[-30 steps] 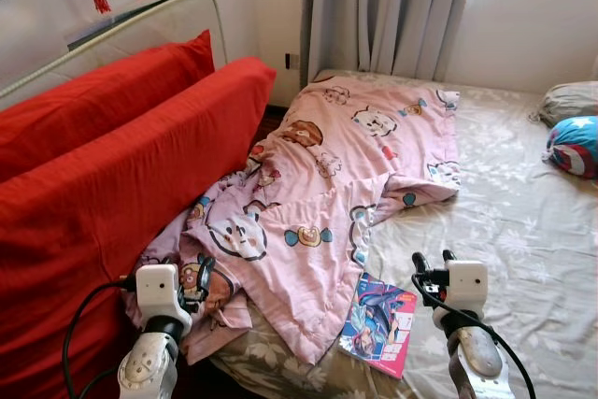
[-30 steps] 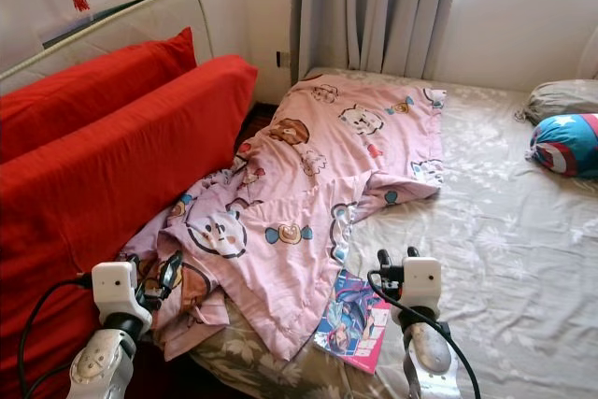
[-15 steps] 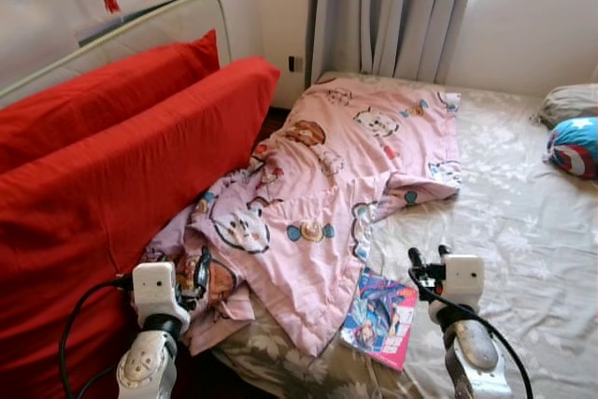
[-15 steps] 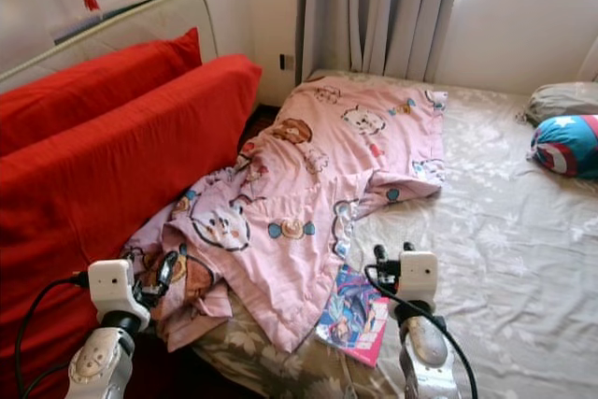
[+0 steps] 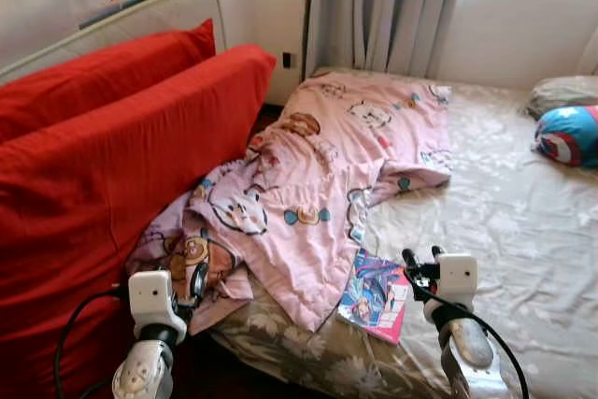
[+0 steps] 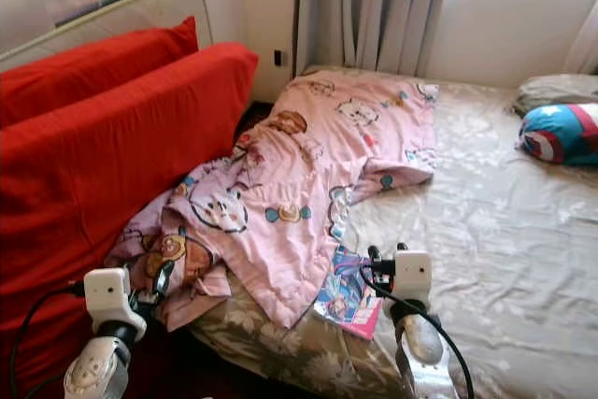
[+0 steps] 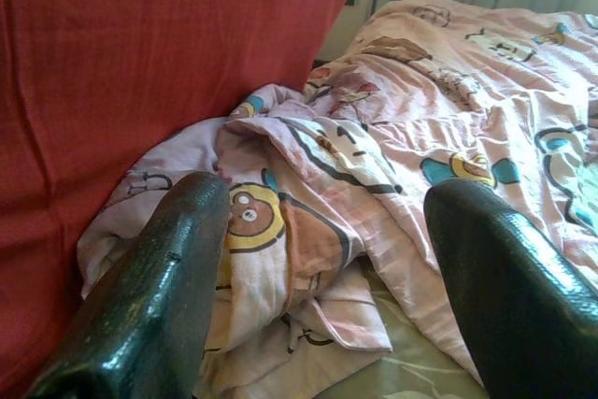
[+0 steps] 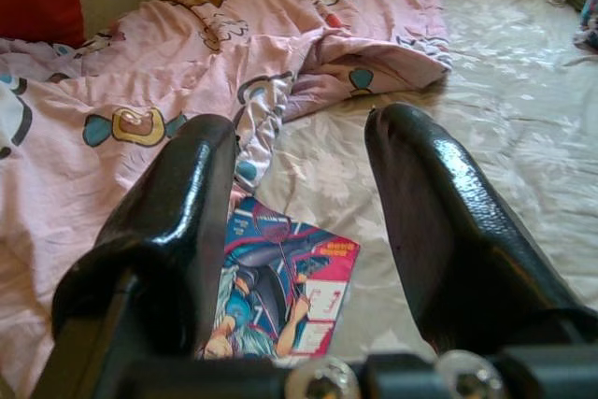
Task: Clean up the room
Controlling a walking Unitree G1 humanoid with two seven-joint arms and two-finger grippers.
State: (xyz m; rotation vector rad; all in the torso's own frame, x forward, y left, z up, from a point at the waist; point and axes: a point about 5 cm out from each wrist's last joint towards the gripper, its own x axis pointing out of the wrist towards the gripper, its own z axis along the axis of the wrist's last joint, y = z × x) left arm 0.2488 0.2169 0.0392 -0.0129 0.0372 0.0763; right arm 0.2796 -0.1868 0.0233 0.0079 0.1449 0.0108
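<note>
A crumpled pink cartoon-print quilt lies across the left side of the bed, its lower end bunched against the red cushions. A colourful comic book lies flat on the sheet near the bed's front edge, partly tucked under the quilt's hem. My right gripper hovers open just right of the book; in the right wrist view the book sits between and beyond its fingers. My left gripper is open at the quilt's bunched corner, holding nothing.
Two large red cushions lean along the bed's left side against a rail. A beige sheet covers the bed. A blue and red round pillow and a grey pillow lie at the far right. Grey curtains hang behind.
The whole view has shifted only slightly. Both grippers stay open and raised in front; nothing was taken hold of.
</note>
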